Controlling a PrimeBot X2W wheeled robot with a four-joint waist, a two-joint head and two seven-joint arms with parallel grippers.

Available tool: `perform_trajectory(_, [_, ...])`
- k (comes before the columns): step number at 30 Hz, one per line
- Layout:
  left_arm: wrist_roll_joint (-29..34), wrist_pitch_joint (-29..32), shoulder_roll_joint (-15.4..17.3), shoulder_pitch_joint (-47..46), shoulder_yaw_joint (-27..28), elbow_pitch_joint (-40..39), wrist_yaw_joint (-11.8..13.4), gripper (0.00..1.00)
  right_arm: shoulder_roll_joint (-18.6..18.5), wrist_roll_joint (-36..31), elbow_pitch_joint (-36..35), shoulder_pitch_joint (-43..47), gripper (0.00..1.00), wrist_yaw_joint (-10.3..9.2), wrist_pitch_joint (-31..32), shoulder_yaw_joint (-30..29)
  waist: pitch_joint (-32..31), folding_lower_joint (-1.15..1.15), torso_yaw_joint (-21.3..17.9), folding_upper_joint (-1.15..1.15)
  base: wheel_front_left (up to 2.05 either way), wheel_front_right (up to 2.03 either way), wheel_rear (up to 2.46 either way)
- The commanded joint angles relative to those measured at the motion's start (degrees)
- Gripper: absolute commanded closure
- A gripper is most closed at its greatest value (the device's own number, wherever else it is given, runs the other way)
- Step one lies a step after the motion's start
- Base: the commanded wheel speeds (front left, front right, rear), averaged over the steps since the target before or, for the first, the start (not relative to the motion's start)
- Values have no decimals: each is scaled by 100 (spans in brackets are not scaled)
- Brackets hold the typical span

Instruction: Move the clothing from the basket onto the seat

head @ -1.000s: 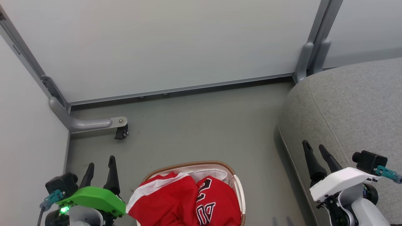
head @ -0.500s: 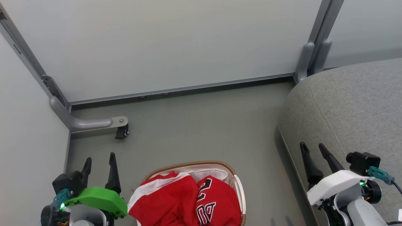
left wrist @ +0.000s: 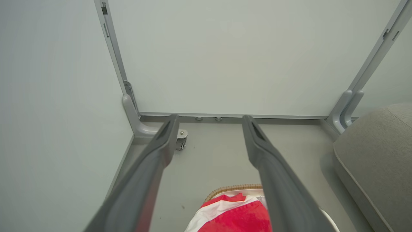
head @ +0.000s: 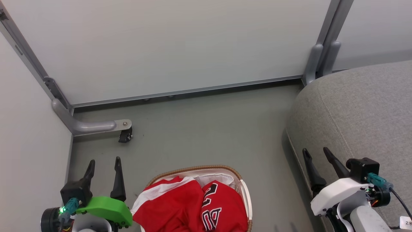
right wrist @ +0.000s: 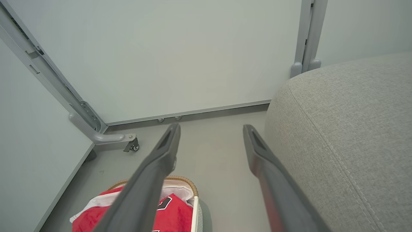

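Zero garments on the seat [head: 363,109], bare grey at 3 o'clock of the head view. All visible clothing [head: 190,206] heaped in the basket [head: 206,168] at 6 o'clock, red cloth spilling over the rim toward 7 o'clock. Basket and seat well apart, with a strip of floor [head: 209,129] between. Judged from that: at the very start, with no step done and the whole job left. Left claw [head: 105,159] at 7 o'clock, just beside the basket, fingers spread wide, gripping nothing, above floor rather than cloth. Right claw [head: 314,149] at 4 o'clock, near the seat's edge, likewise wide open and empty. Left to do, probably: reach into the heap, pinch a garment, lift clear of the rim, carry toward 3 o'clock, lay on the seat, then repeat for the rest. Depth of the heap under the top layer: impossible to tell.
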Motion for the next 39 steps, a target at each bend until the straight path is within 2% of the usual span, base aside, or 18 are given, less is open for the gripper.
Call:
perform_trajectory(1, [162, -57, -3, 24, 35, -30, -49, 0, -9, -156, -2, -34, 0, 2, -58, 8, 0, 0, -2, 0, 0, 0, 0])
perform_trajectory(11, [659, -175, -141, 79, 126, 120, -214, 0, 1, -636, 42, -111, 0, 1, -178, 81, 88, 0, -73, 0, 0, 0, 0])
perform_trajectory(16, [757, -236, -353, -159, 209, 374, -350, 0, -75, -836, -74, -282, 0, 1, -236, 179, 462, 0, -183, 0, 0, 0, 0])
perform_trajectory(24, [1033, -319, -603, -958, 142, 1082, -751, 0, -94, -979, -630, -793, 0, 1, -323, 326, 1504, 0, -524, 0, 0, 0, 0])
perform_trajectory(39, [1698, -465, -654, -2892, -500, 2946, -956, 0, -21, -1477, -1224, -1673, 0, 0, -463, 582, 3656, 0, -1106, 0, 0, 0, 0])
